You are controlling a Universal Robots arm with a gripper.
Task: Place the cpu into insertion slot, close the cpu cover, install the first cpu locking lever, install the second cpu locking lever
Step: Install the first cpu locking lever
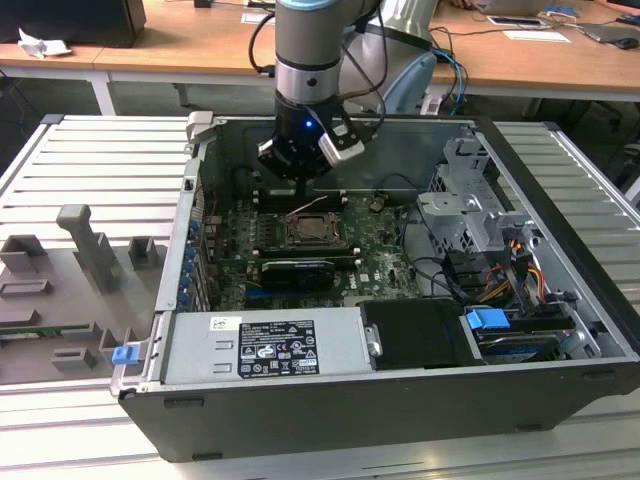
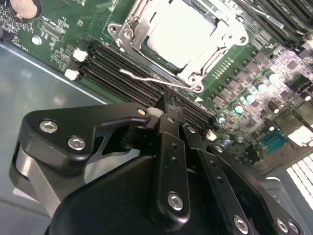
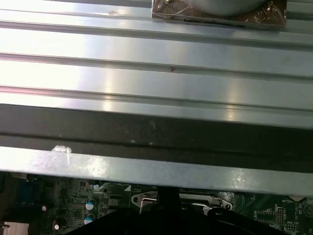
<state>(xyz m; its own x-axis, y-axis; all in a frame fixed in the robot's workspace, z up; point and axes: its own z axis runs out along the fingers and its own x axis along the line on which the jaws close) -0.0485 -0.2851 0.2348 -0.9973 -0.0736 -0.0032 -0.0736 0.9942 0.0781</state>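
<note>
Gripper (image 2: pixel 165 105) poised low inside the open computer case (image 1: pixel 330 400), above the green circuit board (image 2: pixel 63 24), tip aimed at the near side of the socket. Open or shut state: shut.

Cpu (image 2: pixel 183 36) seated flat in the insertion slot (image 1: pixel 312 232), just beyond the gripper's tip, pale metal top facing up. Square in outline, so no long axis of its own; edges lined up with the socket's rim.

Cpu cover (image 2: pixel 128 30) lying down over the chip, its window framing the metal top; judged closed so as to pin the chip for locking.

Thin wire lever (image 2: pixel 146 78) between gripper and socket, nearest thing to the tip, standing slightly clear of the frame rather than tucked in; judged not yet latched. Long axis along the socket's near edge, roughly parallel to the black memory slots (image 2: pixel 112 66) beneath the gripper.
</note>
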